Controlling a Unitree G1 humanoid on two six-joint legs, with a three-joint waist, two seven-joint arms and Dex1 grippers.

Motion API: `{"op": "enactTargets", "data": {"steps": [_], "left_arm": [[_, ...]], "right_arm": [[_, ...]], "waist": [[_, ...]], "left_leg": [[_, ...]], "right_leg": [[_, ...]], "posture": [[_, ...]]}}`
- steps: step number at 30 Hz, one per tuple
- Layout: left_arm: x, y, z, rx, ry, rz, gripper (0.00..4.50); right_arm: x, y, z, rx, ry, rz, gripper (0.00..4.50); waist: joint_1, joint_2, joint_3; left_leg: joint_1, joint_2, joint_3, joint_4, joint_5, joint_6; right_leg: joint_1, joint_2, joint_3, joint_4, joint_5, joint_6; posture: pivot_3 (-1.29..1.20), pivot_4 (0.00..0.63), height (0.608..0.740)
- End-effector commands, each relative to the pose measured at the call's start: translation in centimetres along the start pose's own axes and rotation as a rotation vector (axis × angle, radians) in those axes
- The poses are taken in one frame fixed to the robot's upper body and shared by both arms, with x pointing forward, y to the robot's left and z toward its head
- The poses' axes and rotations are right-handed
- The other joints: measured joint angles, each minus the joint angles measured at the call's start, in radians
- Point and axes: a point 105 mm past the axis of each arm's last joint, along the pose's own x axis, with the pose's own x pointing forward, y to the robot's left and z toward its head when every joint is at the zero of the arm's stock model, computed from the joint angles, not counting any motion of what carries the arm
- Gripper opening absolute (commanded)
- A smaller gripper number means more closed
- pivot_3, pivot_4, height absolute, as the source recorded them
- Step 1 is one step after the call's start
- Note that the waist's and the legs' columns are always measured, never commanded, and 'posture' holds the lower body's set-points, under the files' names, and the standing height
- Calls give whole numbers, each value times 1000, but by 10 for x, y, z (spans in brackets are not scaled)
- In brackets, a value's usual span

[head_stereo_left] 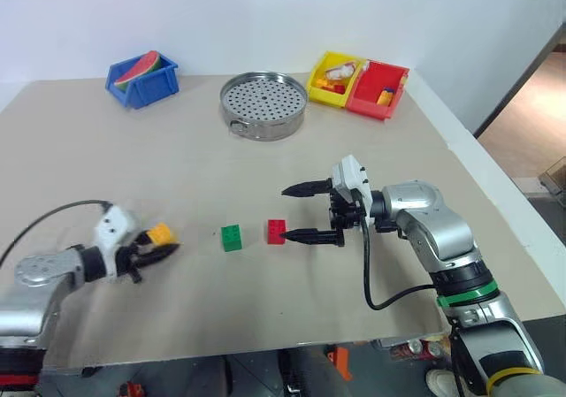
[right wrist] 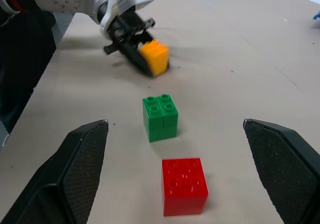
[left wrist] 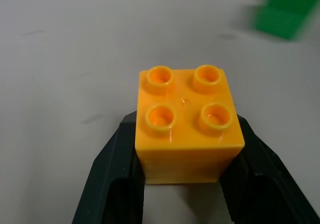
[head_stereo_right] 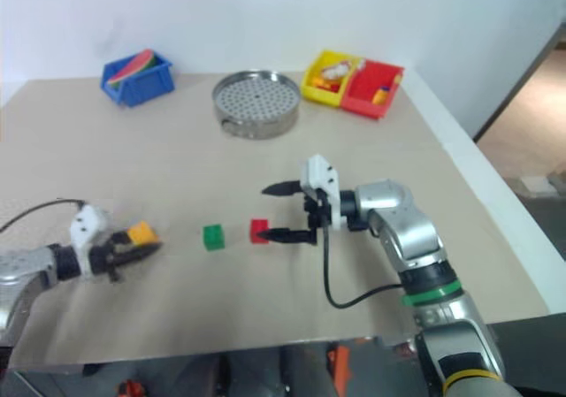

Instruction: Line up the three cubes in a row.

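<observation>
Your left gripper point(head_stereo_left: 157, 248) is clamped on the orange-yellow cube point(head_stereo_left: 160, 233) — one finger on each side, studs up — so it can be carried to the row. The green cube point(head_stereo_left: 232, 237) sits ahead of its fingertips, and the red cube point(head_stereo_left: 277, 231) just beyond that. Your right gripper point(head_stereo_left: 299, 211) hangs spread wide, empty — its lower finger right beside the red cube.

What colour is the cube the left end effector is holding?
Orange-yellow. The cube clamped in the left end effector shows best in the left wrist view.
</observation>
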Motion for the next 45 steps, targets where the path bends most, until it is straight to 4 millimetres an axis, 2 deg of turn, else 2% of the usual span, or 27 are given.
{"op": "enactTargets", "data": {"steps": [1,7,16,24,32,45], "left_arm": [[5,0,6,97,24,-111,1374],[22,8,15,170,15,-209,1374],[30,-1,22,199,-14,-336,1374],[21,-3,17,210,8,-351,1374],[10,9,9,212,61,-299,1374],[0,14,3,210,105,-286,1374]], "right_arm": [[-2,-4,13,-64,-11,-6,4500],[-6,-2,12,-67,-3,-32,4500],[-17,2,7,-59,19,-81,4500],[-20,3,7,-56,27,-88,4500],[-17,2,7,-55,28,-77,4500],[-16,1,6,-54,30,-72,4500]], "waist": [[0,0,0],[2,0,0],[1,0,0],[0,0,0],[-1,0,0],[-3,0,0]], "left_leg": [[0,0,0,0,0,0],[0,0,-1,1,0,0],[-1,-1,1,2,0,0],[0,0,0,2,0,1],[1,1,0,2,0,1],[3,2,0,2,0,1]], "right_leg": [[0,1,0,0,0,0],[0,2,0,2,0,0],[0,0,2,1,0,0],[0,2,2,3,0,0],[0,3,2,4,0,0],[0,5,2,7,-1,-2]], "posture": [[0,150,740],[0,150,740],[0,150,740],[0,150,740],[0,150,740],[0,150,740]]}}
